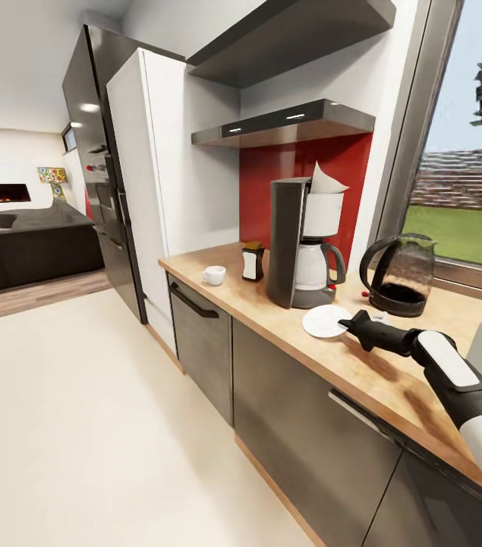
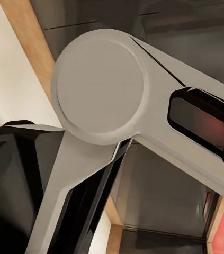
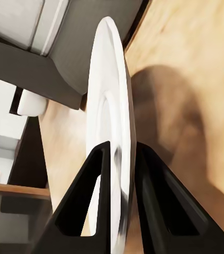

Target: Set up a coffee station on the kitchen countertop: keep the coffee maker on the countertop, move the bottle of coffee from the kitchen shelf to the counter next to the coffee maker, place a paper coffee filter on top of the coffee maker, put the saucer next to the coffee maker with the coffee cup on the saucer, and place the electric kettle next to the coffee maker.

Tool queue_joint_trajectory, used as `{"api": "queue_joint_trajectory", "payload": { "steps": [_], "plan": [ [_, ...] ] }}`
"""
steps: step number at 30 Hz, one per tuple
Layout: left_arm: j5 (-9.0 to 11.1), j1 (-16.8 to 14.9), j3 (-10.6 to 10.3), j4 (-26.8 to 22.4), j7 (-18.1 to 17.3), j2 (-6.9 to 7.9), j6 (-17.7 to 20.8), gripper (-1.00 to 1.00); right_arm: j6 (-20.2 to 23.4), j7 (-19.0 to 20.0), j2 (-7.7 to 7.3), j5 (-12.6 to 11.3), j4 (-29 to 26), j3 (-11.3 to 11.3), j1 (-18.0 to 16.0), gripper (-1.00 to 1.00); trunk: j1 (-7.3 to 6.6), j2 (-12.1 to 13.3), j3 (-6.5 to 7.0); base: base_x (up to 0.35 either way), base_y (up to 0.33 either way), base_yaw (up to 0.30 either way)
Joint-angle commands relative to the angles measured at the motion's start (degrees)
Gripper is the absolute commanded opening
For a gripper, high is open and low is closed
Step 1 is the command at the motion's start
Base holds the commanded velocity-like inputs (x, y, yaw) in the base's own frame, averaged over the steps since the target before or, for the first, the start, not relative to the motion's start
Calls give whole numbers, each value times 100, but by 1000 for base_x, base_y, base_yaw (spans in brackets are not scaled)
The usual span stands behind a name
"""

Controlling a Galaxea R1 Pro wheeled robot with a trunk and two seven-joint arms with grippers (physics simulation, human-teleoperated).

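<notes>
The kitchen countertop (image 1: 392, 365) runs from the middle left of the head view down to the lower right, light wood over grey cabinet fronts (image 1: 301, 425). Near the centre of that frame stands the coffee maker (image 1: 299, 243), with the paper coffee filter (image 1: 326, 181) poking up from its white top. Right of it, by the window (image 1: 461, 152), sits the electric kettle (image 1: 401, 273). Left of the coffee maker, close beside it, is the bottle of coffee (image 1: 253, 261), and further left the coffee cup (image 1: 214, 275) rests on the bare counter. My right gripper (image 1: 347, 325) reaches in from the lower right and pinches the rim of the saucer (image 1: 324, 320), which lies just in front of the coffee maker. In the right wrist view my two black fingers (image 3: 85, 196) clamp the saucer's (image 3: 109, 106) edge on both faces. My left gripper's state I cannot tell.
</notes>
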Motion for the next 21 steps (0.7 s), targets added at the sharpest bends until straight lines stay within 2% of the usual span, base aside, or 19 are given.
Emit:
{"api": "queue_joint_trajectory", "payload": {
  "steps": [1,3,4,21],
  "plan": [
    [44,-4,-50,-2,-15,1,14,100,12,-58,-4,-38,327,20,1,-100,0,-2,-8,0,0,0],
    [44,-4,-50,-2,-15,1,14,100,12,-58,-4,-38,327,20,1,-100,0,-2,-8,0,0,0],
    [44,-4,-50,-2,-15,1,14,100,12,-58,-4,-37,327,20,1,100,0,-2,-8,0,0,0],
    [44,-4,-50,-2,-15,1,15,100,12,-57,-4,-37,333,19,1,100,0,-2,-8,-1,0,0]
  ]
}}
